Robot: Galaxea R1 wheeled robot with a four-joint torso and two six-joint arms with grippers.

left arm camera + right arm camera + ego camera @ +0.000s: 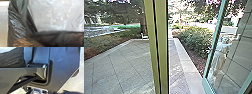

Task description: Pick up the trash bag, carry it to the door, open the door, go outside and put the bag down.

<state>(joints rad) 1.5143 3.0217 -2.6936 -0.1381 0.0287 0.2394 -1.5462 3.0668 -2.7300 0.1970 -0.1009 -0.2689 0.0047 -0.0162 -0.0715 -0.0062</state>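
Black trash bag (18,28) sits close at your left wrist, likely carried there; you cannot tell the tool's state. Steer slowly for the paving (175,65) between green post (162,50) and teal frame (215,37), base centred, so the bag snags on neither.

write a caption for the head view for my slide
A yellow-green post splits the view of a paved yard, with a leafy bush and green-framed glass to its right.

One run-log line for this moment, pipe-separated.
trash bag: black, close in left wrist view | ahead: green post, teal-framed glass panel | outside: paving, shrubs | hold: unclear
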